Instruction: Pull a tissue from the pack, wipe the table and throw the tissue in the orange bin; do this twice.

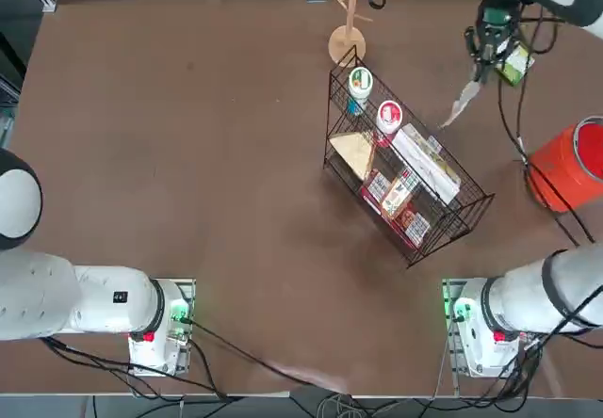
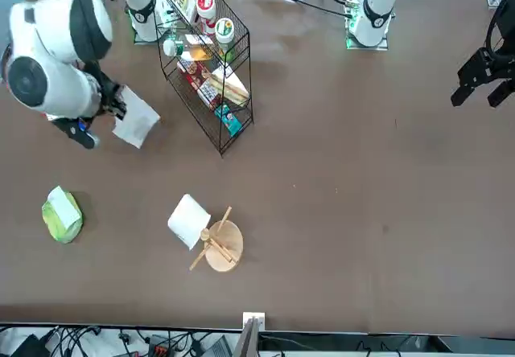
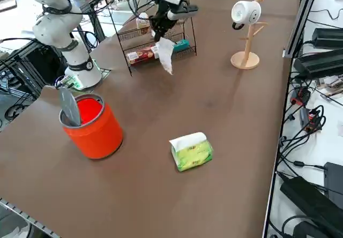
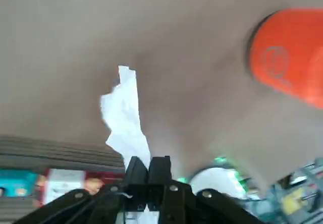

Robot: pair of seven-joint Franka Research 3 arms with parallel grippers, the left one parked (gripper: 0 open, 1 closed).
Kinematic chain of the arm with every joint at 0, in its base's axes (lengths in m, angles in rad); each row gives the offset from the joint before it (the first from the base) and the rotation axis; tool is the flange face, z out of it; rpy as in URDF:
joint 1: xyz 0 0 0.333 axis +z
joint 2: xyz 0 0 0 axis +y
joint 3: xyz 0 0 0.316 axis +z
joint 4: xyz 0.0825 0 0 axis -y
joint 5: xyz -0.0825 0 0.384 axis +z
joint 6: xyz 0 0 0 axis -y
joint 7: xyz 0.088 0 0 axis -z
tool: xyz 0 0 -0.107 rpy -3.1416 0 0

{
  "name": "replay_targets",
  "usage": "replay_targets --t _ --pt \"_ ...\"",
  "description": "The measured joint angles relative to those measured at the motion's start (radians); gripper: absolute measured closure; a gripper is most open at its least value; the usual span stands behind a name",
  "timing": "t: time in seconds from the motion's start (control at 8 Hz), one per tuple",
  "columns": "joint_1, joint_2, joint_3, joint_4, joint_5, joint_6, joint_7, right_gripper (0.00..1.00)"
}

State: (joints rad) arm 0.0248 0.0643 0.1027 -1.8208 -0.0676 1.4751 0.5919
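My right gripper (image 4: 148, 167) is shut on a white tissue (image 4: 125, 114), which hangs down from the fingertips above the brown table (image 1: 188, 154). Seen from overhead, the gripper (image 1: 482, 66) hovers at the far right and the tissue (image 1: 461, 104) trails toward the wire rack. The green pack (image 3: 191, 151) lies on the table with a white tissue tuft on top; from overhead the pack (image 1: 514, 63) sits just right of the gripper, partly behind the arm. The orange bin (image 3: 92, 125) stands upright nearer the arm's base, also visible at the right edge (image 1: 571, 164).
A black wire basket rack (image 1: 405, 178) filled with groceries stands mid-table, close to the hanging tissue. A wooden mug tree (image 1: 347, 41) carrying a white mug (image 3: 244, 12) is at the far edge. Cables run along the table's right side near the bin.
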Motion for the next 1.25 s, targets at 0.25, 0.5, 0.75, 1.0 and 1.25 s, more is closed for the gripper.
replay_targets --t 0.25,0.5,0.75,1.0,1.25 --pt "-0.070 -0.069 -0.003 -0.002 -0.089 -0.097 -0.178 0.99" --pt "-0.093 -0.092 -0.003 -0.012 -0.199 -0.172 -0.281 0.99" --pt "-0.146 -0.115 -0.005 -0.041 -0.298 -0.187 -0.405 0.99" --pt "-0.254 -0.147 -0.010 -0.055 -0.367 -0.186 -0.586 0.99" --pt "-0.329 -0.162 -0.013 -0.060 -0.419 -0.176 -0.709 0.99"
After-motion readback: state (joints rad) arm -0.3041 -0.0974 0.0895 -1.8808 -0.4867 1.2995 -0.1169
